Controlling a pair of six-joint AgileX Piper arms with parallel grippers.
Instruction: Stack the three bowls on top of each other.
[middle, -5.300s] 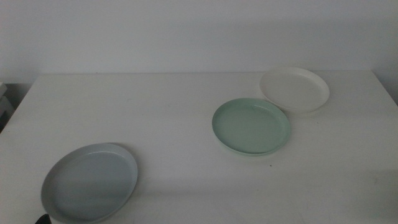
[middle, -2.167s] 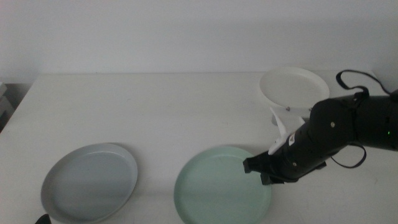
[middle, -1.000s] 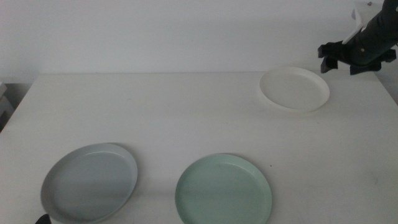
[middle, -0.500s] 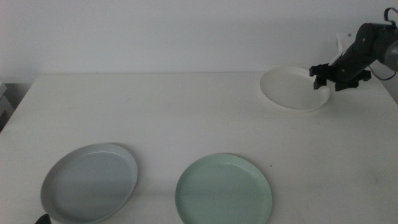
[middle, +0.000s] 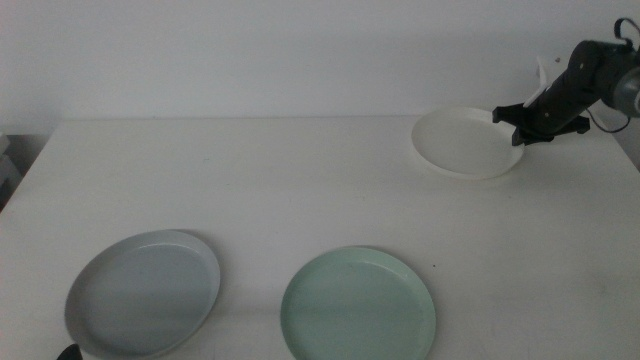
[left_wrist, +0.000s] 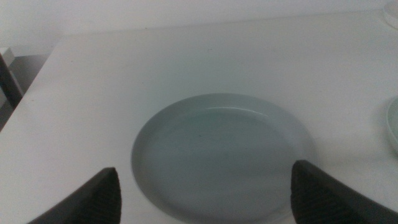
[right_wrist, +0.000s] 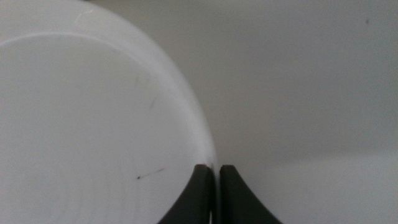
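Observation:
The white bowl (middle: 460, 145) sits at the table's back right. My right gripper (middle: 515, 125) is at its right rim; in the right wrist view the gripper (right_wrist: 216, 180) has its jaws pinched together on the rim of the white bowl (right_wrist: 81, 112). The mint green bowl (middle: 358, 305) lies at the front centre. The pale grey-blue bowl (middle: 143, 292) lies at the front left. My left gripper (left_wrist: 204, 168) is open wide just before the grey-blue bowl (left_wrist: 217, 155), and only a dark tip of it (middle: 68, 352) shows in the middle view.
The white table (middle: 300, 180) runs to a pale wall behind. The green bowl's edge (left_wrist: 393, 124) shows beside the grey-blue one in the left wrist view. A dark table edge lies at the far left.
My right gripper came down and across to the white bowl's right rim and closed on it. The white bowl has shifted slightly left. The mint green bowl has moved from the middle right to the front centre; the grey-blue bowl has not moved.

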